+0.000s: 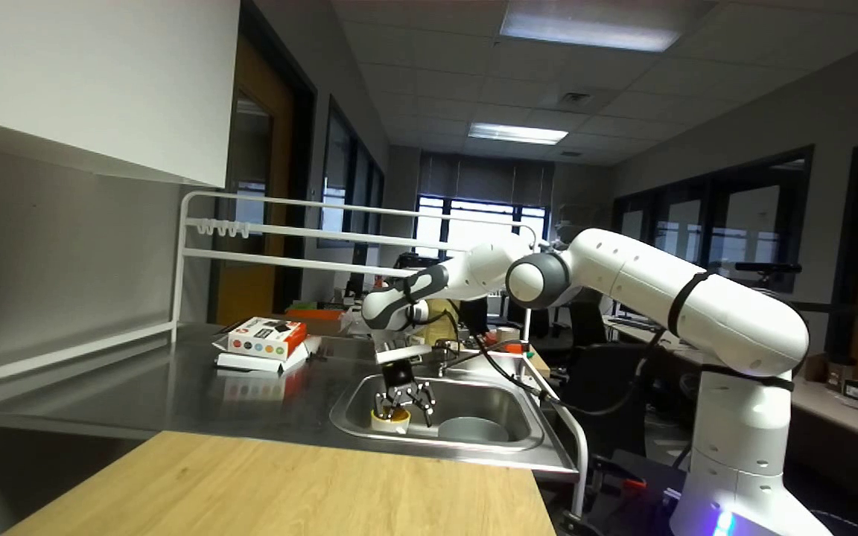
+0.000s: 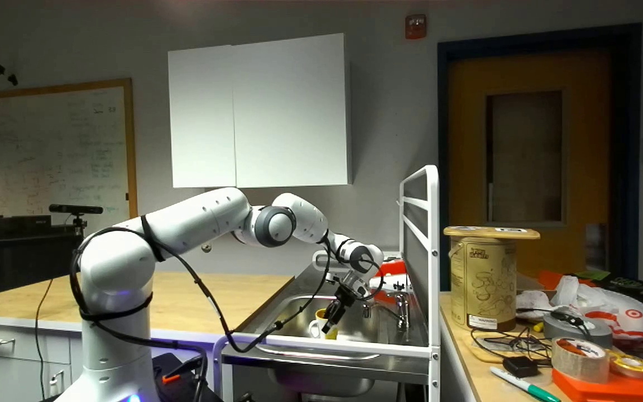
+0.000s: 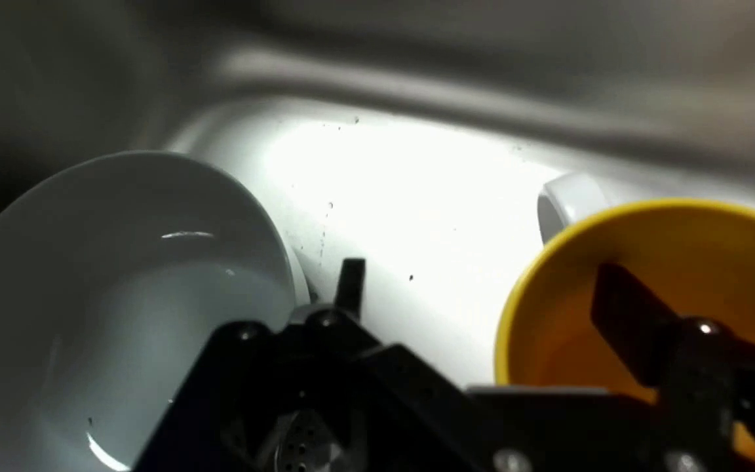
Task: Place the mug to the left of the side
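Observation:
The mug (image 3: 574,269) is white outside and yellow inside. It stands upright in the steel sink (image 1: 347,420), and shows in both exterior views (image 1: 390,424) (image 2: 320,322). Its handle (image 3: 571,200) points toward the sink wall in the wrist view. My gripper (image 3: 482,288) is open and reaches down into the sink, also in both exterior views (image 1: 404,415) (image 2: 331,324). One finger is inside the mug's mouth. The other finger is outside the mug, between it and a bowl. The lower part of the mug is hidden in the wrist view.
A large grey-white bowl (image 3: 135,262) sits in the sink beside the mug. A faucet (image 2: 403,312) stands at the sink's edge. A red-and-white box (image 1: 267,337) lies on the steel counter (image 1: 198,387). A white rail frame (image 1: 178,275) borders the counter. A wooden tabletop (image 1: 287,484) adjoins it.

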